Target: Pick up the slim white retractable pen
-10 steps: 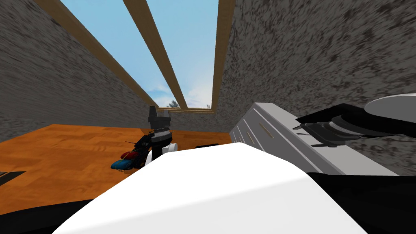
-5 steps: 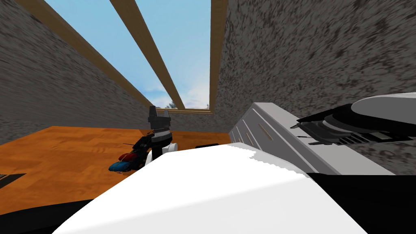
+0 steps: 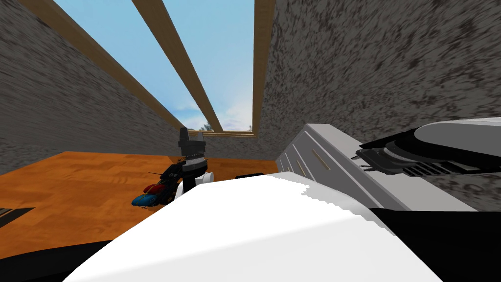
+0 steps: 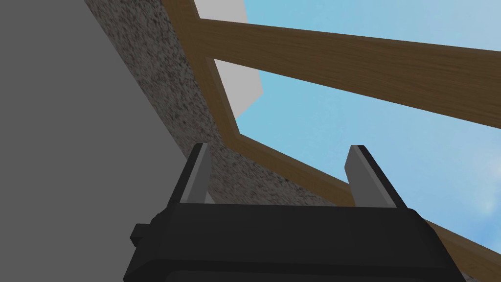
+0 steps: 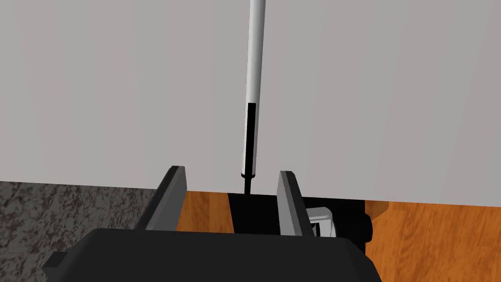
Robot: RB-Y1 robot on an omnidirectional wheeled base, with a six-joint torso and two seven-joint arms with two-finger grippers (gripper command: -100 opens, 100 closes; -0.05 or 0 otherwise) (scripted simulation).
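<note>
A slim white pen (image 5: 254, 68) with a black stretch toward its near end lies flat on a light grey top. My right gripper (image 5: 230, 171) hangs over that top's edge, in line with the pen. It is open, its fingers closer together than the left's. The pen's dark tip reaches into the gap and touches neither finger. In the head view the right gripper (image 3: 362, 157) hovers over the top of a white dresser (image 3: 313, 156). My left gripper (image 3: 192, 134) points upward at the middle, and the left wrist view shows it (image 4: 279, 149) open and holding nothing.
The dresser stands against the speckled grey wall at my right, its drawer fronts facing the orange wooden floor (image 3: 73, 186). A small heap of blue and red things (image 3: 149, 196) lies on the floor beside my left arm. A wood-framed window (image 3: 215, 73) is ahead.
My head view shifted slightly. My right forearm slid a little to the left and lower over the dresser top. The left arm stayed put.
</note>
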